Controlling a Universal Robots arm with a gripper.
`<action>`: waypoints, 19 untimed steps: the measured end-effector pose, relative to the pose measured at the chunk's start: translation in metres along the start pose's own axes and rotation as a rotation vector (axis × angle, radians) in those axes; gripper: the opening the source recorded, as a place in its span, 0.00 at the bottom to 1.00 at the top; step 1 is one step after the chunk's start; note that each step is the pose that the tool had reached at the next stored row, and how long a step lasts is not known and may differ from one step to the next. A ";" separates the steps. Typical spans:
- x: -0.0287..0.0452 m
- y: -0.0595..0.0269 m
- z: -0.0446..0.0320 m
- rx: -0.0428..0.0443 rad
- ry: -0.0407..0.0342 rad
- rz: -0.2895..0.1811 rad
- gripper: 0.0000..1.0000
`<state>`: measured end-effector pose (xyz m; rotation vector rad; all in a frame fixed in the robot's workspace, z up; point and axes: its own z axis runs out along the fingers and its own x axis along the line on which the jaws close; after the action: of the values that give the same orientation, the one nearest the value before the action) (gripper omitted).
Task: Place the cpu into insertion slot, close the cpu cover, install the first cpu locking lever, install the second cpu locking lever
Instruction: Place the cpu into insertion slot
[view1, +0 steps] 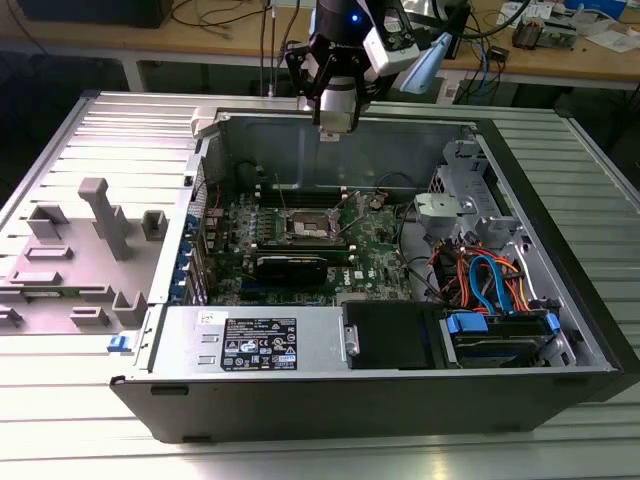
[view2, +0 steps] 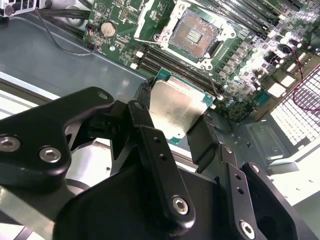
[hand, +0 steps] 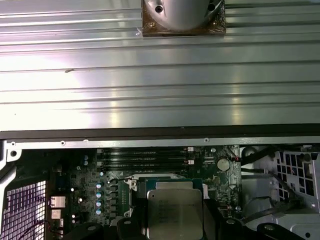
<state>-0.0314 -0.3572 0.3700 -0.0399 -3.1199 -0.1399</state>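
Step 1 in hand: tool (view2: 178, 102) clamped on the cpu (view2: 172, 114), held above the open case (view1: 400, 398), well apart from the insertion slot (view2: 194, 34). Slot bare. Seating likely calls for squaring chip to socket.

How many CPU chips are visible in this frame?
1: the cpu, clamped between the fingers, apart from the empty insertion slot. None seems hidden.
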 end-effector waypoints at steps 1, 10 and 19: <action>-0.0001 -0.0007 -0.0001 0.0000 0.0000 0.000 0.54; 0.0042 -0.0054 -0.0002 -0.0001 0.0000 -0.001 0.54; 0.0042 -0.0070 -0.0003 -0.0001 -0.0001 -0.001 0.54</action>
<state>-0.0358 -0.3641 0.3697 -0.0388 -3.1200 -0.1401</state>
